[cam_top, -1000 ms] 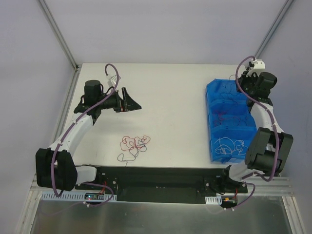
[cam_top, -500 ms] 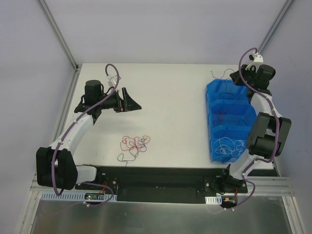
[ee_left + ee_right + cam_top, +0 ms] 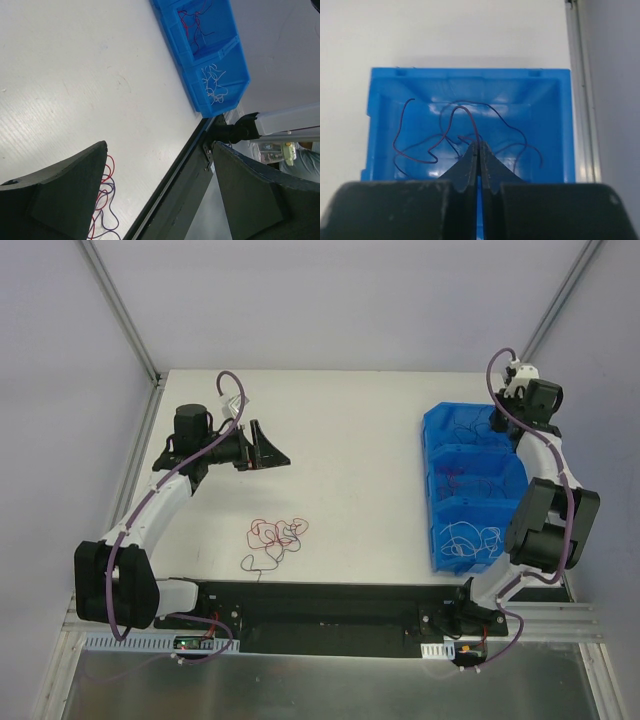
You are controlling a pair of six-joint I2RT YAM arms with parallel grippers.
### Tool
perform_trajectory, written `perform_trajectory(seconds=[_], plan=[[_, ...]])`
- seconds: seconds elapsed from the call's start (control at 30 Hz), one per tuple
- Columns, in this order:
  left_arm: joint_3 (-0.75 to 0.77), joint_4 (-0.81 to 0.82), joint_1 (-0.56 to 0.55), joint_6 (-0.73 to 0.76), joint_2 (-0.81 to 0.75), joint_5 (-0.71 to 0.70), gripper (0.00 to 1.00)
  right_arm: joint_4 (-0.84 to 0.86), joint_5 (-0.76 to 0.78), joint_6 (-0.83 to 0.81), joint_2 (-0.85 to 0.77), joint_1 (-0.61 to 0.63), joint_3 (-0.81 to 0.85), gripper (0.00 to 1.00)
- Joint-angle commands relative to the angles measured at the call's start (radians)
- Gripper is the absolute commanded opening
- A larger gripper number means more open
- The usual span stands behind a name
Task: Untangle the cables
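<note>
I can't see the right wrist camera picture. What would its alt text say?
A shut gripper points down into a blue bin, apparently pinching one strand of the thin dark purple wires curled inside it. The bin sits on a pale table, with a metal rail along the right edge.

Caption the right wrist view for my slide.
Right pincer, shut on a dark purple wire, poised over a blue bin.

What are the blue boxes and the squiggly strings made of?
The blue boxes: probably hard plastic, glossy; light glints off smooth walls. The squiggly strings: likely thin coated wire, red and dark; they hold springy curls.
</note>
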Motion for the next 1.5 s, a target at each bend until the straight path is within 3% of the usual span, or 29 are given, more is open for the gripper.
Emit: perform_trajectory(seconds=[0.0,0.1,0.27,0.47,0.57,0.7,0.77,0.87,0.93,0.97,1.0,1.23,1.33,1.47], plan=[[0.015,0.017,0.009,0.019,0.011,0.051,0.85,-0.118,0.170,-0.131,-0.044,0.028,0.029,0.01],[0.010,0.019,0.017,0.025,0.002,0.042,0.85,-0.118,0.226,-0.144,-0.029,0.056,0.035,0.08],[0.006,0.017,0.026,0.031,-0.003,0.024,0.85,-0.177,0.379,-0.124,-0.005,0.108,0.109,0.37],[-0.002,0.017,0.044,0.036,0.006,0.011,0.85,-0.449,0.542,-0.026,-0.068,0.200,0.291,0.45],[-0.005,0.017,0.046,0.042,0.014,0.005,0.85,-0.509,0.421,0.171,-0.180,0.226,0.270,0.57],[-0.008,0.017,0.047,0.054,0.019,-0.016,0.85,-0.585,0.194,0.582,-0.336,0.240,0.212,0.69],[-0.010,0.017,0.047,0.053,0.026,-0.021,0.85,-0.596,0.155,0.683,-0.428,0.242,0.135,0.70],[-0.016,0.017,0.047,0.042,0.036,-0.041,0.84,-0.576,0.186,0.683,-0.563,0.292,0.011,0.71],[-0.032,-0.024,0.043,0.002,0.030,-0.099,0.83,-0.543,0.207,0.666,-0.613,0.353,-0.064,0.81],[-0.043,-0.042,0.038,-0.034,0.020,-0.143,0.82,-0.506,0.147,0.668,-0.633,0.382,-0.116,0.93],[-0.051,-0.073,0.032,-0.053,0.013,-0.180,0.82,-0.471,0.104,0.681,-0.650,0.408,-0.161,0.96],[-0.195,-0.266,-0.148,-0.107,-0.217,-0.566,0.79,-0.159,0.048,0.712,-0.688,0.779,-0.461,0.97],[-0.270,-0.334,-0.213,-0.140,-0.309,-0.689,0.74,-0.104,0.109,0.672,-0.639,0.950,-0.483,0.98],[-0.322,-0.417,-0.221,-0.185,-0.343,-0.824,0.65,-0.093,0.137,0.655,-0.561,1.060,-0.469,0.98]])
